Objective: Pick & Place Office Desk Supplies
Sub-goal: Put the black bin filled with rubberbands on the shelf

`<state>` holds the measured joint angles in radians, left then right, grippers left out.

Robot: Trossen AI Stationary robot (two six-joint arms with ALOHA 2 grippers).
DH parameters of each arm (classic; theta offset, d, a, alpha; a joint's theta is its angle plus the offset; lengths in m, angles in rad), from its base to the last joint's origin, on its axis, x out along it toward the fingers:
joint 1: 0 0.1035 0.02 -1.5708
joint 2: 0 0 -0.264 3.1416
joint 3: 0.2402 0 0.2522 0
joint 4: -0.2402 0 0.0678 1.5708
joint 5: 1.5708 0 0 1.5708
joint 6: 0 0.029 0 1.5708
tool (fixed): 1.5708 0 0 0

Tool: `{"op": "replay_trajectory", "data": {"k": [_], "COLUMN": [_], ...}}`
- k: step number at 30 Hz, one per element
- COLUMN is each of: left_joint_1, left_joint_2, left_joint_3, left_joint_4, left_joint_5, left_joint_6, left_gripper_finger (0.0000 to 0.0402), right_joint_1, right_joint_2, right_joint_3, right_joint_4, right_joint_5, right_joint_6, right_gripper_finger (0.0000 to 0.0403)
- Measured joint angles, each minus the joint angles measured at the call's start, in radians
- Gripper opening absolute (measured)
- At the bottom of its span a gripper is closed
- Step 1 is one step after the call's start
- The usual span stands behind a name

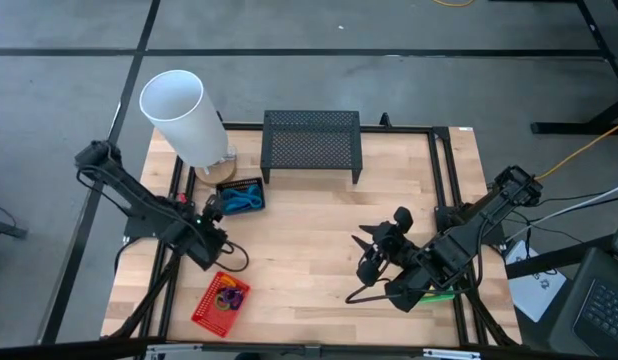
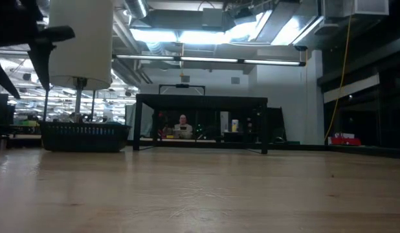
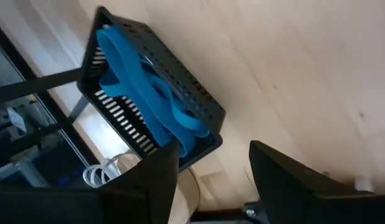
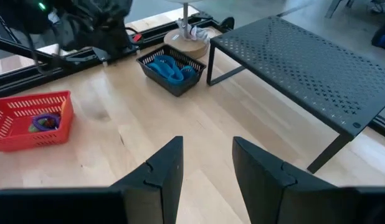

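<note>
A small black mesh basket (image 1: 244, 195) (image 3: 180, 81) (image 4: 174, 68) rests on the table with blue bands (image 3: 142, 93) lying inside it. A red mesh basket (image 1: 221, 300) (image 4: 30, 118) near the front edge holds purple and orange loops (image 4: 46, 121). My left gripper (image 1: 214, 208) (image 3: 214, 168) is open and empty beside the black basket. My right gripper (image 1: 367, 245) (image 4: 208, 162) is open and empty over bare wood at mid-right. A sliver of green (image 1: 444, 293) shows under the right arm. No crayon boxes are in view.
The tall white cylinder (image 1: 179, 115) (image 2: 80, 39) stands on a round wooden base at the far left. The wide black mesh stand (image 1: 311, 145) (image 4: 304, 68) sits along the far edge. Bare wood lies between the two arms. Black frame rails run down both table sides.
</note>
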<state>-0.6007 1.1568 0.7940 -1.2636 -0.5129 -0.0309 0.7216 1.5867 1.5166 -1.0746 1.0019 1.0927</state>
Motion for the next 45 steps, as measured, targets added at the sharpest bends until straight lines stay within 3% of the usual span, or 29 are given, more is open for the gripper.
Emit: {"op": "replay_trajectory", "data": {"k": [9, 16, 24, 33, 37, 45], "left_joint_1": [0.132, 0.263, 0.383, 0.386, 0.371, 0.388], "left_joint_2": [0.091, 0.103, 0.103, 0.107, 0.133, 0.258], "left_joint_3": [-0.002, -0.002, -0.002, -0.002, -0.002, -0.002], "left_joint_4": [0.042, 0.201, 0.228, 0.247, 0.197, 0.21], "left_joint_5": [0.014, 0.059, 0.088, 0.165, 0.135, 0.156], "left_joint_6": [0.004, 0.002, 0.008, 0.027, 0.026, -0.018], "left_gripper_finger": [0.0196, 0.0196, 0.0196, 0.0196, 0.0196, 0.0196], "right_joint_1": [0.0, 0.0, 0.0, 0.0, 0.0, 0.0], "right_joint_2": [0.0, 0.0, 0.0, 0.018, 0.048, 0.06], "right_joint_3": [0.0, 0.0, 0.0, 0.0, 0.0, 0.0], "right_joint_4": [0.001, 0.001, 0.001, 0.001, 0.001, 0.001], "right_joint_5": [0.0, 0.001, 0.0, 0.002, -0.005, -0.026], "right_joint_6": [-0.004, -0.008, -0.007, -0.008, -0.008, -0.004], "right_gripper_finger": [0.0139, 0.0139, 0.0139, 0.0139, 0.0139, 0.0139]}}
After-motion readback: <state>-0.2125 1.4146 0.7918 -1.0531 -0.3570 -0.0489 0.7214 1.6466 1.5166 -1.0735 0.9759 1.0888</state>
